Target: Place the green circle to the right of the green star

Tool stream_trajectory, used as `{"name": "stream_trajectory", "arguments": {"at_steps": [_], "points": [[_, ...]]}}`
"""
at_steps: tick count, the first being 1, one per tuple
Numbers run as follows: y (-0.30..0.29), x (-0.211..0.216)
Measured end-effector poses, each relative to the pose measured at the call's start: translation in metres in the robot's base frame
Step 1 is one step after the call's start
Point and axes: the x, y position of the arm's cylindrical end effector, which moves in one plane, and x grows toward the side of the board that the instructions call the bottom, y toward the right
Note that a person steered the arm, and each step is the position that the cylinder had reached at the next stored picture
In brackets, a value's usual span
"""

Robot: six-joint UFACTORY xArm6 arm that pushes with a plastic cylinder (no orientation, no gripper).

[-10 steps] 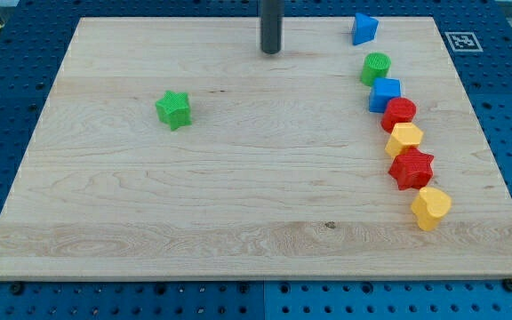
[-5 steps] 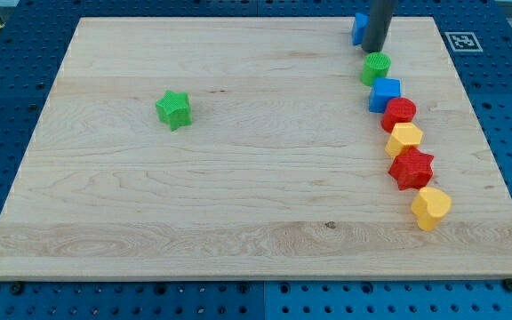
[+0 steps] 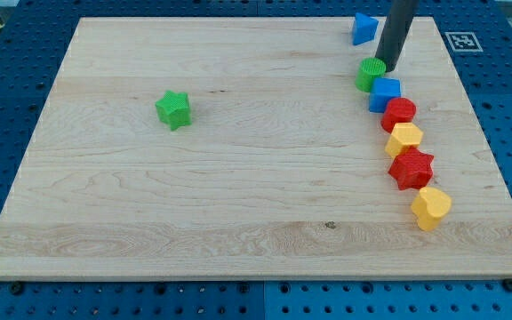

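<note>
The green circle (image 3: pixel 368 75) lies near the view's top right, touching the blue cube (image 3: pixel 385 93) below it. My tip (image 3: pixel 388 68) is at the circle's upper right edge, touching it. The green star (image 3: pixel 174 109) lies far off at the view's left on the wooden board (image 3: pixel 238 196).
A blue triangular block (image 3: pixel 364 28) lies at the top edge, left of the rod. Below the blue cube runs a column of blocks: a red one (image 3: pixel 399 112), a yellow one (image 3: pixel 404 139), a red star (image 3: pixel 412 168) and a yellow heart (image 3: pixel 431 207).
My tip has moved from the top middle to the right and down, reaching the green circle's upper right edge. The circle has shifted slightly to the left and down.
</note>
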Motion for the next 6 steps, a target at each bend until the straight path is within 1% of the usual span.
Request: {"name": "stream_trajectory", "arguments": {"at_steps": [4, 6], "points": [[-0.001, 0.02], [-0.044, 0.025]]}}
